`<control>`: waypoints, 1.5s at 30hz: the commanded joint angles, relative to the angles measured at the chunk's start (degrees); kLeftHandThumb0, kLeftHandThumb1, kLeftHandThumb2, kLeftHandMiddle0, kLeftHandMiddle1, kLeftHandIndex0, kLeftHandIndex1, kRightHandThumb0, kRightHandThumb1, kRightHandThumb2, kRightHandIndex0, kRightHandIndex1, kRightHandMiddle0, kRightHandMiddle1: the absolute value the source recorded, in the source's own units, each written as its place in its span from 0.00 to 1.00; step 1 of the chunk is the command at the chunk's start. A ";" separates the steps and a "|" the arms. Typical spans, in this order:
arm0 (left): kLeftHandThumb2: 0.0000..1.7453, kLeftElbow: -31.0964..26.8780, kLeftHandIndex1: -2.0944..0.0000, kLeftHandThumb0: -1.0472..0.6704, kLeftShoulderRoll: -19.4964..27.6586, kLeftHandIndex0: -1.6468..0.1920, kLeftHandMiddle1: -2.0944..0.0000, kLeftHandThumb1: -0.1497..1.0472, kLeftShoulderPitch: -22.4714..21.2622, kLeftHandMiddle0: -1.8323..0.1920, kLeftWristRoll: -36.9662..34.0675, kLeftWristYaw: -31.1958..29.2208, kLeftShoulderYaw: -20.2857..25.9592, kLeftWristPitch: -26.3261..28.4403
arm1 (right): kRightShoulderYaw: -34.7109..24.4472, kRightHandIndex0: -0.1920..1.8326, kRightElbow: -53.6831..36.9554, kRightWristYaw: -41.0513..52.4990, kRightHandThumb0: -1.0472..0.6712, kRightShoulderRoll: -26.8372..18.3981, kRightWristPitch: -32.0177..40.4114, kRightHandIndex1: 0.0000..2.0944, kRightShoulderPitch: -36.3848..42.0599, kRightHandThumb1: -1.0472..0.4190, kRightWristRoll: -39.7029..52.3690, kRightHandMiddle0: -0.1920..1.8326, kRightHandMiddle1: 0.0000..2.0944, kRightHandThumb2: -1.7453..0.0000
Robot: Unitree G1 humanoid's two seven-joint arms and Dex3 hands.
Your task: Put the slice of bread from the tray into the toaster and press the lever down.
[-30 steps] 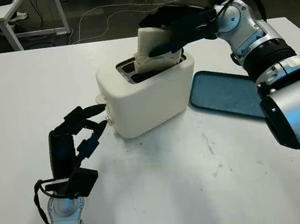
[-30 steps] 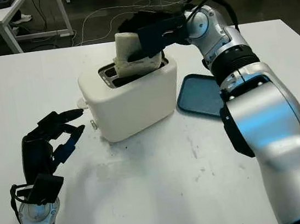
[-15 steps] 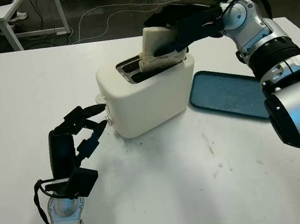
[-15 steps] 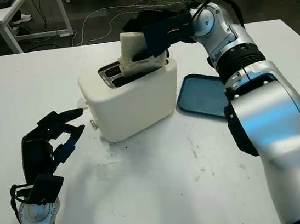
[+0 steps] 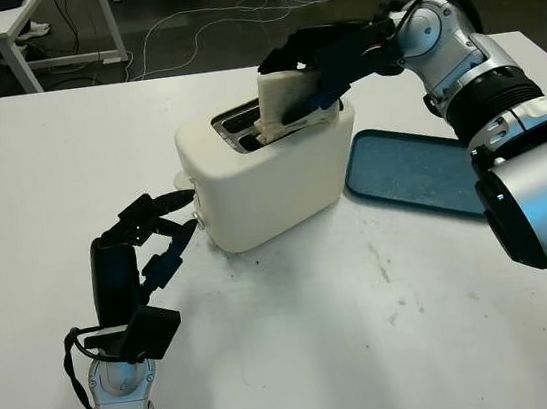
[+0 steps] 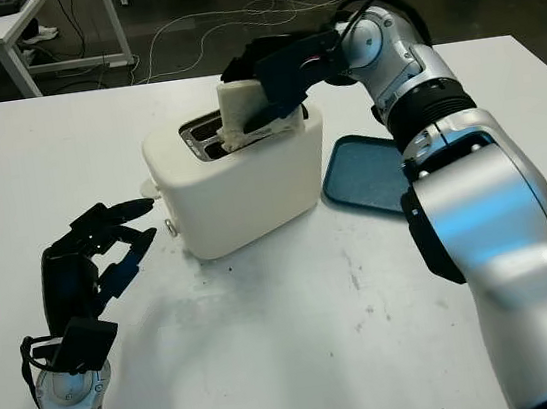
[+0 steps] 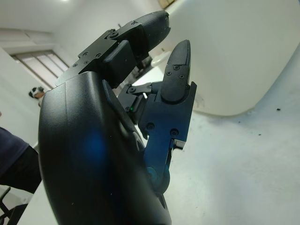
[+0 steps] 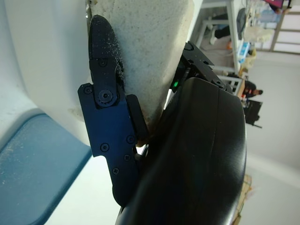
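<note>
left eye view | step: insert | r hand [image 5: 320, 57] clamped on bread slice [image 5: 283, 102], half down near slot of toaster [image 5: 267, 170] | l hand [image 5: 147, 236] empty by lever [image 5: 181, 181] | tray [image 5: 415, 172] bare | nxt: seat bread, let go, push lever

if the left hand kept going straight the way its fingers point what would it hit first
Most likely the toaster. The left hand is open near the toaster's end face, fingers aimed at the small lever knob there. The gap looks free, so that knob or the wall beside it comes first, though depth is hard to judge.
</note>
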 commanded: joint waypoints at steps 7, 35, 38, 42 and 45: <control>0.08 0.19 0.78 0.47 -0.15 0.48 0.36 0.89 -0.06 0.58 0.79 0.65 -0.27 -0.36 | -0.21 0.62 -0.02 -3.16 0.24 0.55 -1.84 0.83 0.30 0.09 -0.31 0.53 0.83 0.87; 0.09 -0.68 0.78 0.49 -0.27 0.47 0.36 0.89 0.31 0.58 -0.18 0.01 -0.18 0.35 | 18.29 0.25 -9.66 -44.39 0.08 -7.36 -24.54 0.50 2.96 0.10 -27.26 0.55 0.04 1.00; 0.09 -0.80 0.78 0.49 -0.36 0.47 0.36 0.89 0.37 0.58 -0.36 -0.11 -0.26 0.49 | 18.68 0.26 -9.55 -45.37 0.09 -7.61 -24.35 0.49 2.93 0.11 -27.76 0.55 0.03 1.00; 0.09 -0.48 0.78 0.49 -0.24 0.47 0.35 0.89 0.27 0.58 -0.04 -0.02 -0.35 -0.01 | 19.80 0.26 -9.57 -47.62 0.10 -8.01 -23.47 0.49 2.58 0.09 -29.30 0.55 0.03 0.99; 0.09 0.00 0.77 0.49 -0.03 0.47 0.35 0.89 0.12 0.58 -0.12 -0.14 -0.32 -0.55 | 19.60 0.22 -9.49 -47.22 0.10 -8.22 -22.74 0.49 1.88 0.09 -29.06 0.53 0.01 1.00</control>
